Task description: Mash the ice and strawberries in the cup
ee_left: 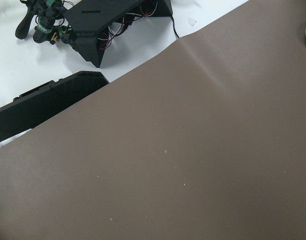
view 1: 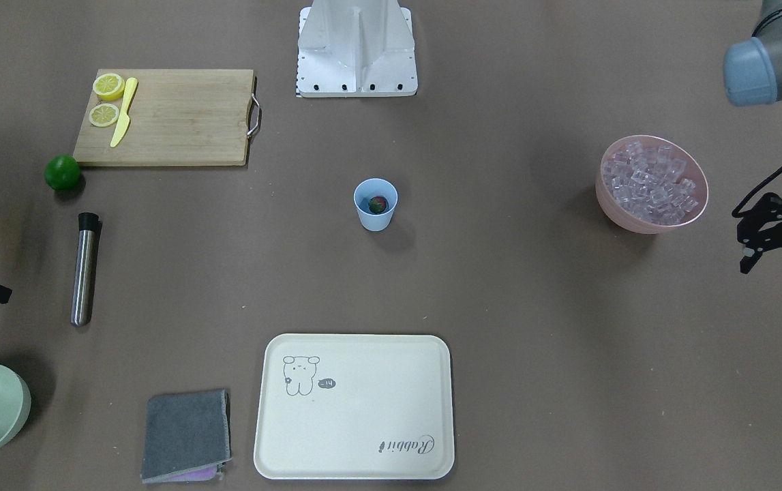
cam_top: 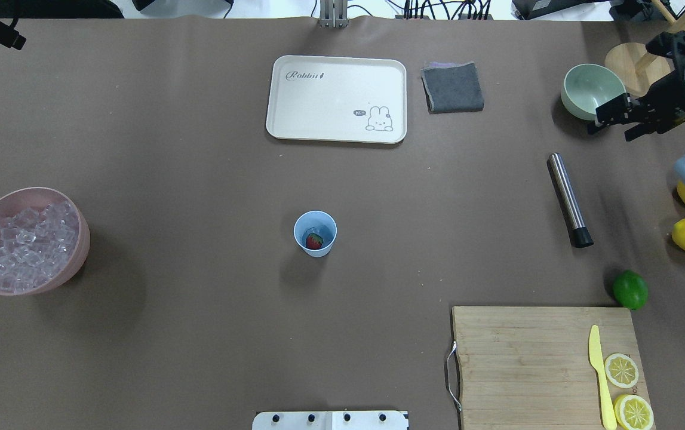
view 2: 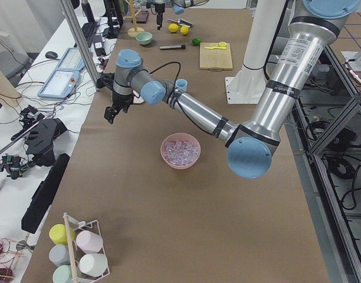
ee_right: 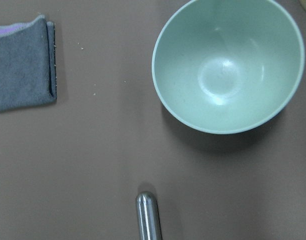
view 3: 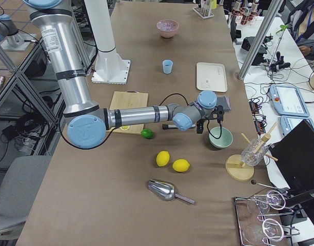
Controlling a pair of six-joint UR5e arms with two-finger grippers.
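The light blue cup (view 1: 375, 203) (cam_top: 315, 233) stands upright at the middle of the table. One red strawberry (view 1: 378, 204) (cam_top: 314, 240) lies inside it. The ice (view 1: 650, 183) (cam_top: 24, 239) fills a pink bowl (view 1: 663, 225) far toward my left side. My left gripper (view 1: 742, 239) hangs open and empty beyond that bowl, at the table's edge. My right gripper (cam_top: 612, 124) hangs open and empty beside the pale green bowl (cam_top: 592, 89) (ee_right: 228, 65), far from the cup. Neither wrist view shows any fingers.
A steel cylinder with a black cap (view 1: 85, 269) (cam_top: 569, 200) lies on my right side. A cutting board (cam_top: 545, 364) holds lemon halves and a yellow knife. A lime (cam_top: 630, 289), two lemons, a grey cloth (cam_top: 452, 87) and a white tray (cam_top: 336, 98) are also there.
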